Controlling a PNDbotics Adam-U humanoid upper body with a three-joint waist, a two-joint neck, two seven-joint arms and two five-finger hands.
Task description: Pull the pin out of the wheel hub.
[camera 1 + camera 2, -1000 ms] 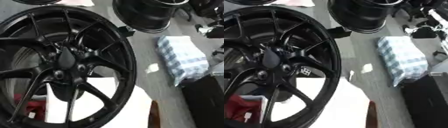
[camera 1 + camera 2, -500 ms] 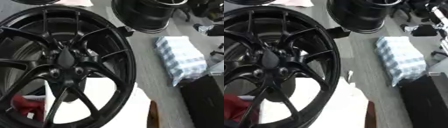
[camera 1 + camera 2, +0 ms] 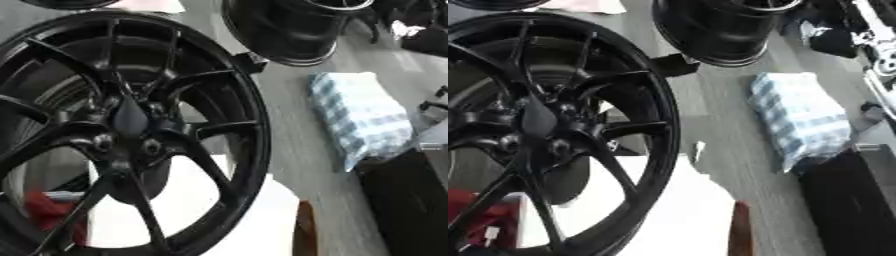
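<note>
Neither robot hand shows in either eye view, so we cannot tell how the fingers are set or whether they hold anything.

We see a large black wheel filling the left side of both views, its thin spokes running in to the wheel hub near the middle of the wheel. Around the hub sit small round bolt holes; one or more may carry the pin, but the blur is too heavy for us to pick it out.

Through the spokes we see a white surface under the near part of the wheel, and something red at the near left. A grey floor runs along the right of the wheel. On it lies a blue-and-white checked bundle, well apart from the wheel. A black block stands at the near right. Farther off sits a second black rim, and dark clutter fills the far right corner.
</note>
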